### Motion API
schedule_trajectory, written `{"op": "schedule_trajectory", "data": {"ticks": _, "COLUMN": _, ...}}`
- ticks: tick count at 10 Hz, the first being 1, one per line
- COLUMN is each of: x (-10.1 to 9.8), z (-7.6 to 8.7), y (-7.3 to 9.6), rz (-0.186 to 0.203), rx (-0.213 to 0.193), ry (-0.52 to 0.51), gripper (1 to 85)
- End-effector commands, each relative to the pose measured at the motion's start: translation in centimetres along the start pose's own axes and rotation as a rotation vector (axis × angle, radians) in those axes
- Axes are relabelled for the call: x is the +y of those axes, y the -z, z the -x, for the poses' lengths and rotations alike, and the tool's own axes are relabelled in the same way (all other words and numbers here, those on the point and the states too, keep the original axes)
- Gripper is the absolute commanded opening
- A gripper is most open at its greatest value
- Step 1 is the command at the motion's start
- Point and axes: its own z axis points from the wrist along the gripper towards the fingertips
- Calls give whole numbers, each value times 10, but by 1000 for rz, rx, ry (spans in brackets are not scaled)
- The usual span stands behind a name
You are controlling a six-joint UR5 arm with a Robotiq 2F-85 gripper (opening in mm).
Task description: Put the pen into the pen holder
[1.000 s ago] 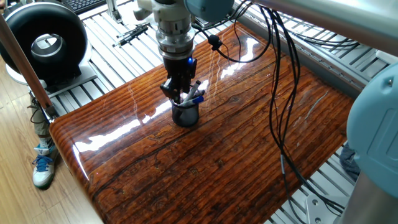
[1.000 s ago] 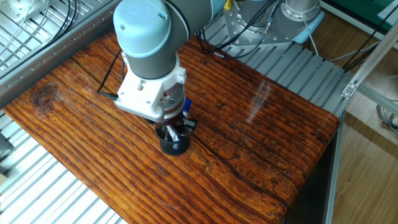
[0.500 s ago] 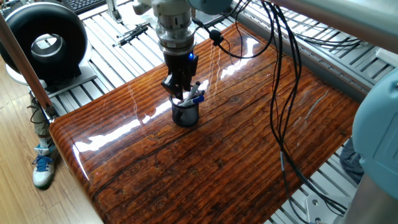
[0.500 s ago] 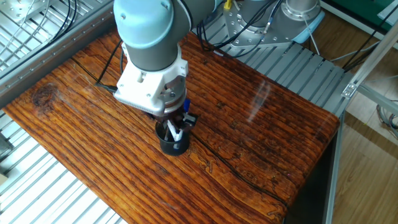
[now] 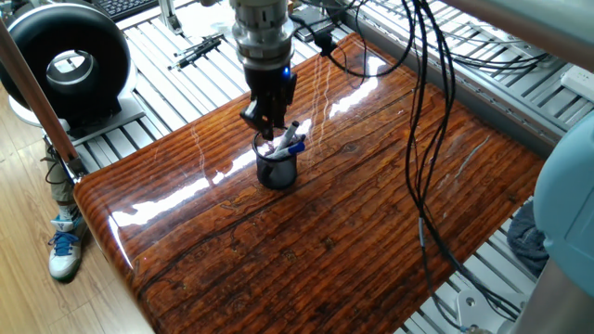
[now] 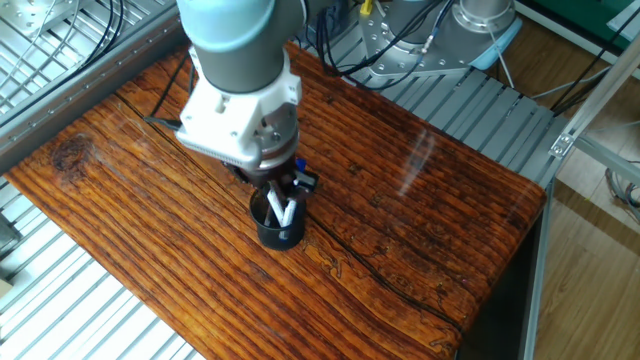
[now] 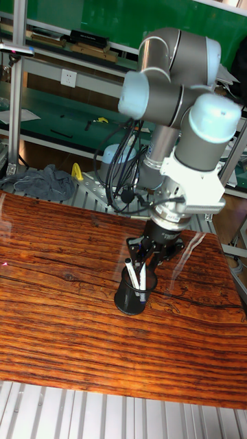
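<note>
From my remote seat, the closest thing in the tall fixed view is the glossy striped wooden table (image 7: 62, 329), and the pen holder (image 7: 134, 290) stands upright on it, a small black mesh cup. The same cup shows in one fixed view (image 5: 277, 169) and the other fixed view (image 6: 278, 226), sitting roughly mid-table. The pen (image 5: 291, 145) is in the cup, leaning, with its blue end poking up over the rim toward the right in that view; in the tall view I see light-tipped sticks (image 7: 133, 271) standing in the cup, and in the other fixed view two whitish shafts (image 6: 284, 211), but I can't sort out which is which there. Right above the cup hangs the hand (image 5: 264, 119), fingers pointing down, tips just over the rim and clear of the pens as far as I can judge. It looks parted and holding nothing, though the dark fingers blend together, so honestly I can't tell for certain whether it's spread or pinched. Further back, beyond the table edge, a black jointed tool (image 5: 196, 50) lies on the slatted metal bench, a big round black fan-like thing (image 5: 67, 63) sits at the far left, and loose black cables (image 5: 418, 139) drape down across the table.
</note>
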Motion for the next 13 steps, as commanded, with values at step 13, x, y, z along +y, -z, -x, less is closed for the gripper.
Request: {"op": "schedule_trajectory", "data": {"ticks": 13, "x": -25, "z": 24, "y": 23, "rz": -44, "rx": -39, "ry": 36, "gripper": 13}}
